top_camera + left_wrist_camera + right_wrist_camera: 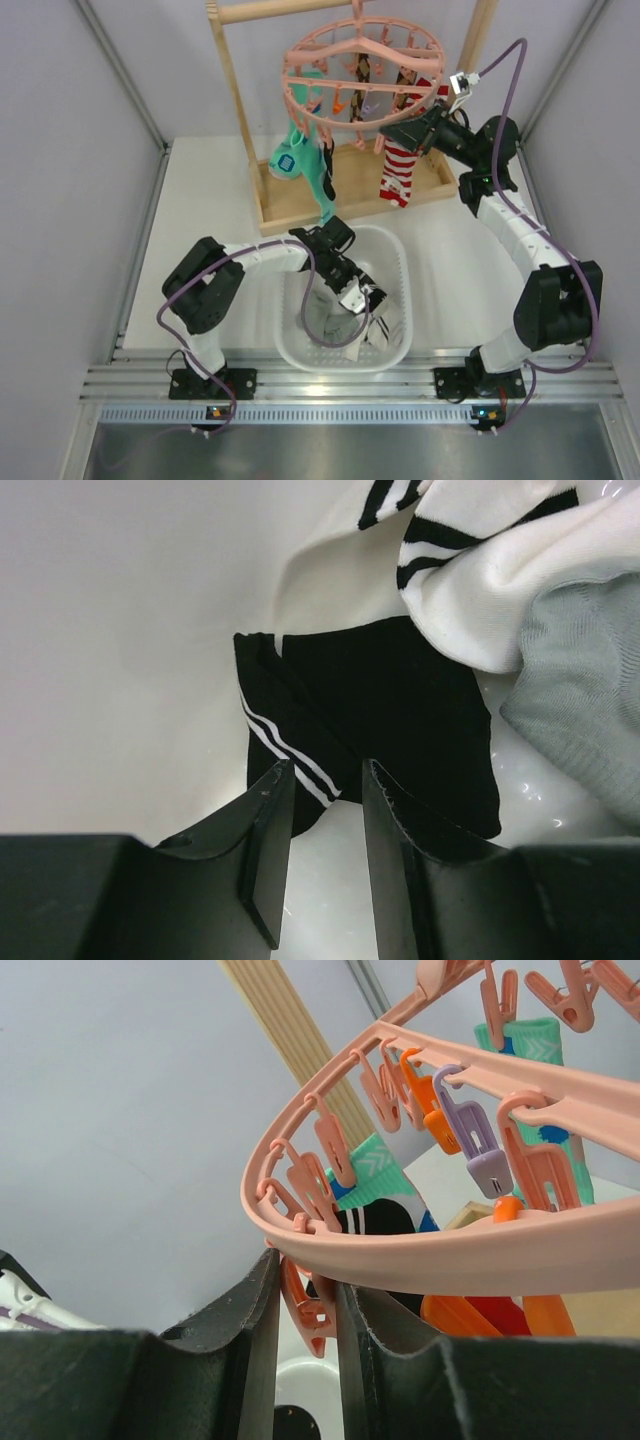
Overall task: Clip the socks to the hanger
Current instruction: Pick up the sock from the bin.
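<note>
The pink round hanger (360,60) hangs from the wooden rack; its ring crosses the right wrist view (450,1250). My right gripper (392,132) is at its right rim and, in the right wrist view, (307,1272) is shut on a pink clip peg (312,1310) just under the ring. My left gripper (372,300) is down in the white basket. It is open (327,767), its fingertips at the near edge of a black sock with white stripes (390,700) lying flat on the basket floor. One black sock (327,185) hangs clipped on the left.
The white basket (407,290) holds a white striped sock (480,570) and a grey sock (590,680) beside the black one. A teal patterned sock (293,155) and a red-and-white striped sock (400,170) hang from the hanger. The wooden frame rack (240,110) stands behind.
</note>
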Controlling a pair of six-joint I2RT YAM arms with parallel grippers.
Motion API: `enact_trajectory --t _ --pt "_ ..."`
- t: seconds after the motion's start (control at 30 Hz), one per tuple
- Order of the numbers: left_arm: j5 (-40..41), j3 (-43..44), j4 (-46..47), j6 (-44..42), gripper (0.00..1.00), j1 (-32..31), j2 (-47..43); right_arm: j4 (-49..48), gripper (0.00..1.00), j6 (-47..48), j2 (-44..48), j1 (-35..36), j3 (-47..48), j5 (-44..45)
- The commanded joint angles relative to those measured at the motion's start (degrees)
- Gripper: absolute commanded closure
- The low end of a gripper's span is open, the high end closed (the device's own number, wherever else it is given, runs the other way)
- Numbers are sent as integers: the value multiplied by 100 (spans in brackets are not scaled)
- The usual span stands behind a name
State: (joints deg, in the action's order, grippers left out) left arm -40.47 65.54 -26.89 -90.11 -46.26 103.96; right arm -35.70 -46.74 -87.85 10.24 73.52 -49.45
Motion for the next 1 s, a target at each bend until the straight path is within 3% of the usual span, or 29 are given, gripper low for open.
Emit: enact_trajectory --t 0.0,0.27,0.53,0.67,0.73,0.9,0.97 --pt "-58 196 149 -438 61 -41 150 -279 100 -45 14 -75 49 -56" --pt "-5 337 193 -341 65 -32 414 -314 100 -107 14 -119 31 -29" --pt "-304 495 -209 -148 89 -41 98 -332 100 -90 23 -154 14 -47" --pt "-418 521 -395 36 95 -32 -322 -367 100 -90 5 -145 23 -30" --pt "-566 556 -352 562 100 -32 -525 -385 100 -81 -12 -154 31 -29" --pt "-699 969 -315 2519 100 -15 -1325 -560 100 -133 -30 -163 49 -82" --pt "-708 1329 -430 2935 100 -15 -1553 -796 100 -221 -48 -163 31 -135"
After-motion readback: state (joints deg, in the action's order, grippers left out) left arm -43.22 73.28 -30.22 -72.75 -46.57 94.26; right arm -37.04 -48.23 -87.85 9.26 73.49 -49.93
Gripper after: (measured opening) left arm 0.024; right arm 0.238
